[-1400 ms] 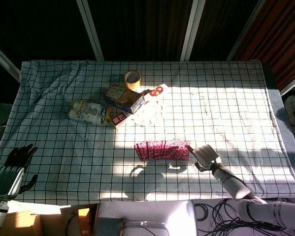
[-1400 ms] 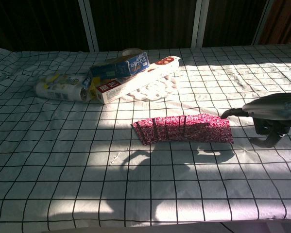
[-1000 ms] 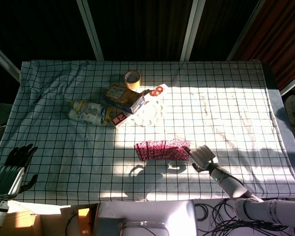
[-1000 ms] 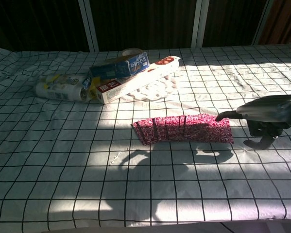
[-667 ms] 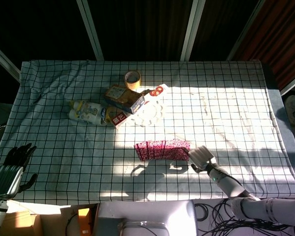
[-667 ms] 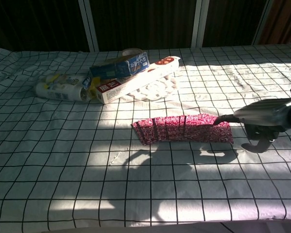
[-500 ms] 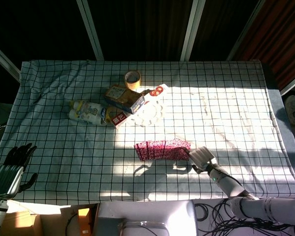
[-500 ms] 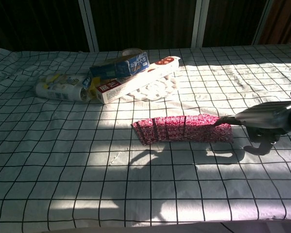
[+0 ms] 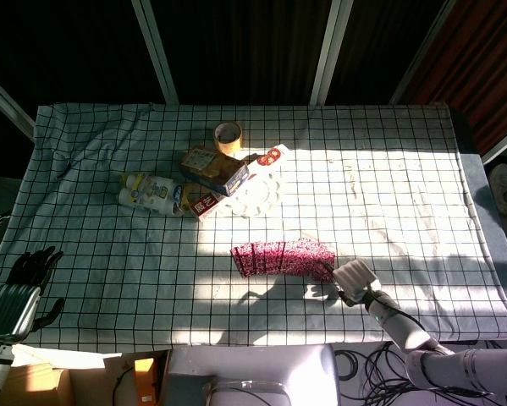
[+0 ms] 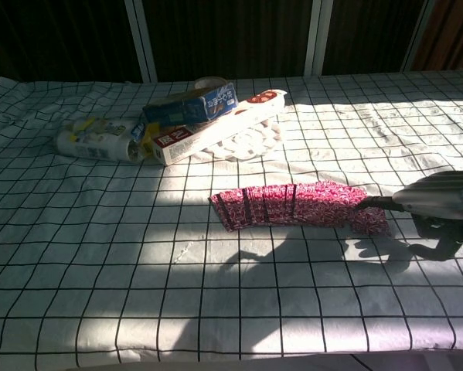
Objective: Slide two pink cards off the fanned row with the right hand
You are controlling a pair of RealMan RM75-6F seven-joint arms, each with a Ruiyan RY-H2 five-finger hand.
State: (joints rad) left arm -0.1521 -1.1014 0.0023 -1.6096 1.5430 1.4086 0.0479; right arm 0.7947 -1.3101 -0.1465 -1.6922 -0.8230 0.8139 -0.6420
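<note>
Head view: the fanned row of pink cards [image 9: 283, 256] lies near the counter's [image 9: 405, 203] front edge, right of middle. The right hand [image 9: 355, 278] rests a fingertip on the row's right end, holding nothing. The left hand [image 9: 20, 288] hangs off the front-left corner, fingers loosely apart, empty.

Chest view: the rightmost cards [image 10: 368, 219] sit skewed toward the front edge under the right hand's [image 10: 440, 202] outstretched finger.

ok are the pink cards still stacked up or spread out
Spread out: the pink cards lie overlapped in a fanned row on the tablecloth, and the right hand's fingers touch the row's right end, where the end cards sit skewed.
</note>
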